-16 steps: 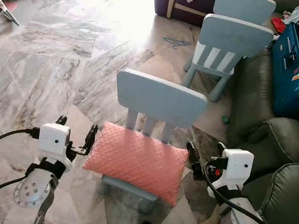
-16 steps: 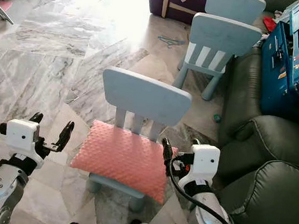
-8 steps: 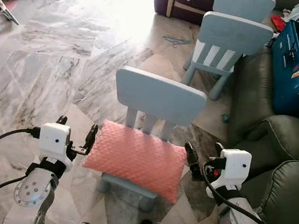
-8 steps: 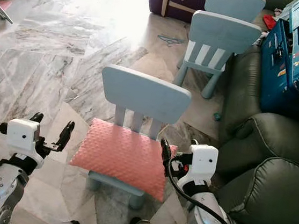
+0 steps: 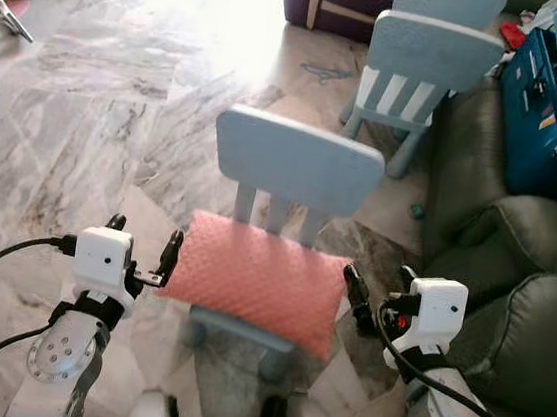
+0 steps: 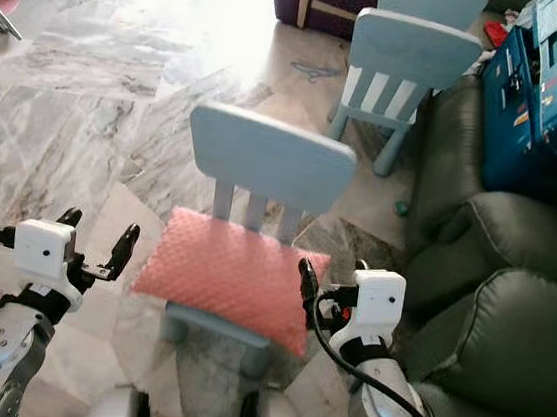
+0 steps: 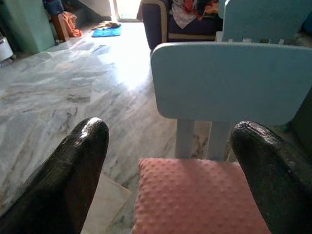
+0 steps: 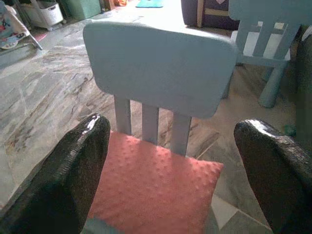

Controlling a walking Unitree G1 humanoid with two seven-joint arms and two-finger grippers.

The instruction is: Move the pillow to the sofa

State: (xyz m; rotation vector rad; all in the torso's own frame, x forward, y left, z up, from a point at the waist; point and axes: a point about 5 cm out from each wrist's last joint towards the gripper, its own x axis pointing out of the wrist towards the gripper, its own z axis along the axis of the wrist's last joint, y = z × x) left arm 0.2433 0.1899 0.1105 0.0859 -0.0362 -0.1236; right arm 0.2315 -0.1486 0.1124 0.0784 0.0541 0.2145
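A: Where's the pillow?

B: Flat on the chair seat, against the back slats, overhanging the seat's left and right edges and its front right corner.

A: And the grippers?

B: Left gripper hovers just off the pillow's left edge, fingers spread wide, holding nothing. Right gripper sits beside the right edge, fingers also wide and empty. The sofa is further right.

A: How will it handle?

B: Probably light, soft and saggy, with a nubby cover that should grip well. I'd pinch both short edges deep, since corners would likely fold and slip.
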